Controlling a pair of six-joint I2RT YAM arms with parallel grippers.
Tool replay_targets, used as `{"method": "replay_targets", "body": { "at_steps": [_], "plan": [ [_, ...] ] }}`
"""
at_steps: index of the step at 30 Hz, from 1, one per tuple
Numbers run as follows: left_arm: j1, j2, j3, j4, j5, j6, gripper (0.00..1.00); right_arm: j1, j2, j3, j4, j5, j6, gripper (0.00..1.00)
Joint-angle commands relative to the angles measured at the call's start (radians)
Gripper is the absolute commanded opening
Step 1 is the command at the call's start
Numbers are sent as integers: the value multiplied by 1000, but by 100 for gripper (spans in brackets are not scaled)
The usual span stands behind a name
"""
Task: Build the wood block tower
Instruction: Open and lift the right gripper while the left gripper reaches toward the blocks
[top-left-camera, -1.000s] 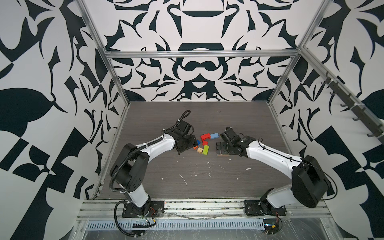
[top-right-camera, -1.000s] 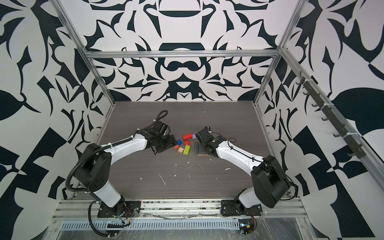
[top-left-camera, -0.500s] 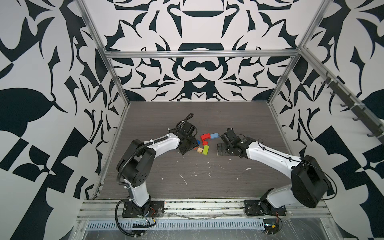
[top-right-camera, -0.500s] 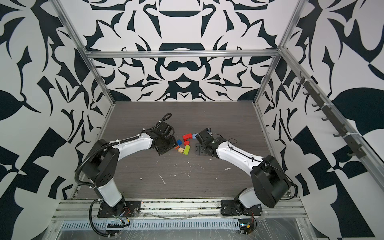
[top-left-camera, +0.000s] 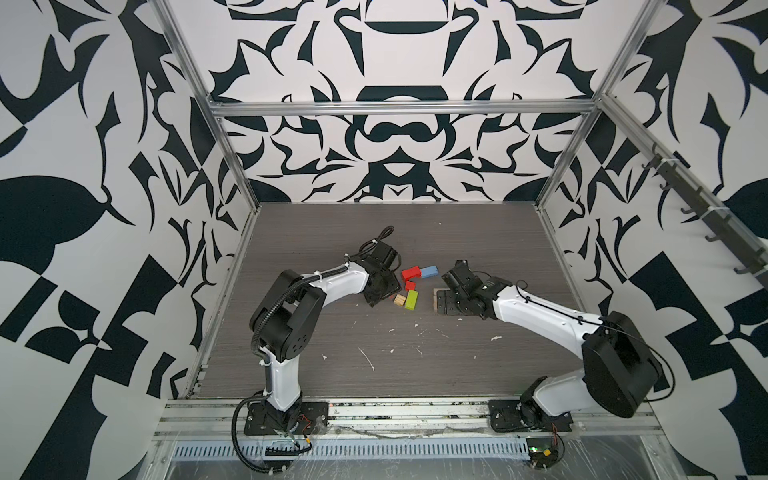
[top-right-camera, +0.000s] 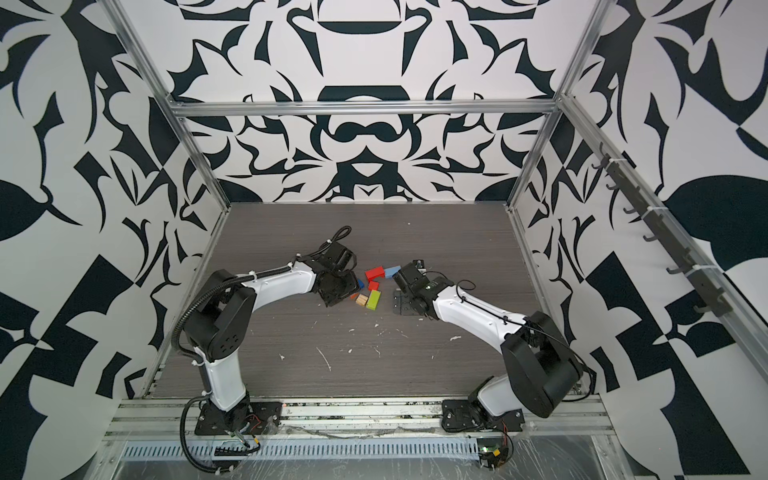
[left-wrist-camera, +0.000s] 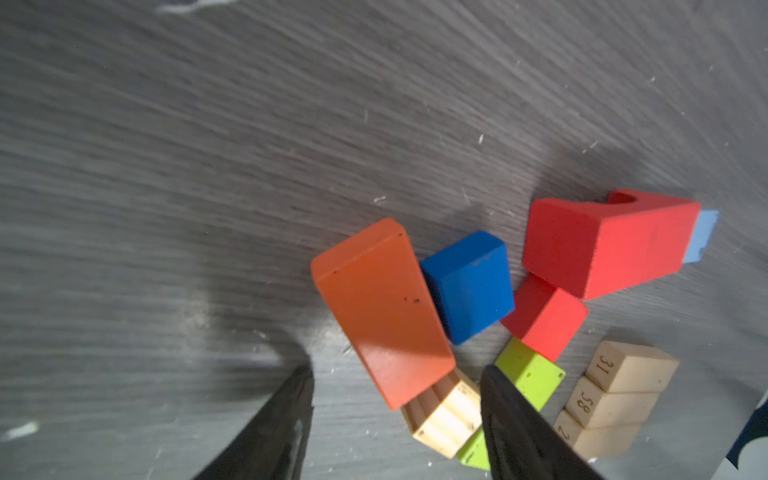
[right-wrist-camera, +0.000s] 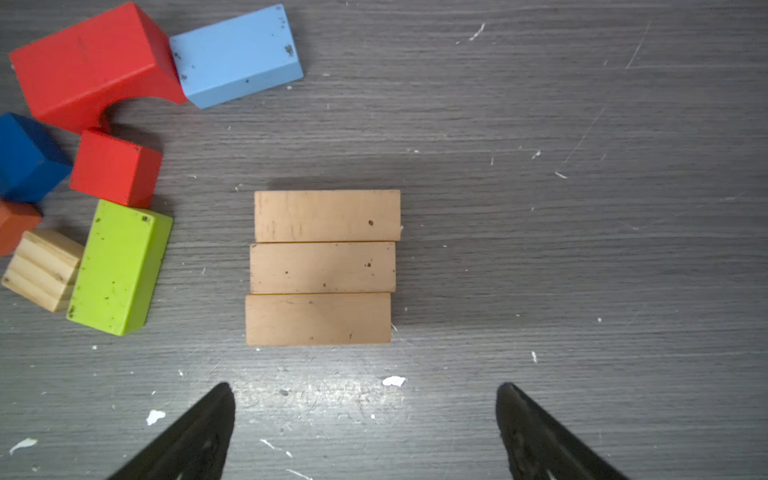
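Straddling the flat orange wooden block (left-wrist-camera: 382, 311) with jaws apart, the left pincer (left-wrist-camera: 397, 370) should square up clear of the small pine cube (left-wrist-camera: 446, 411), then carry it onto the three tan wooden bars (right-wrist-camera: 323, 268) set side by side on the desk (right-wrist-camera: 582, 249) by the wide-open right pincer (right-wrist-camera: 365, 386).

In both top views the whole table (top-left-camera: 457, 249) was overlooked from high above its near edge. Close downward wrist views shared the red arch block (left-wrist-camera: 606, 245).

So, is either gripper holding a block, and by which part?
Nothing is held. The left gripper stands open, jaws straddling one end of the orange block; the right gripper is open and empty.
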Motion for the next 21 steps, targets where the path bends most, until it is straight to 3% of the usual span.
{"method": "replay_targets", "body": {
  "at_steps": [1,13,21],
  "plan": [
    [-6,34,36,-80,-38,6,66,-6,-28,-5,-1,26,-4,100],
    [-21,75,98,-204,-120,73,60,-8,-19,-9,6,23,-5,100],
    [-21,107,133,-222,-103,105,60,-9,-9,-6,13,13,-2,100]
  ]
}}
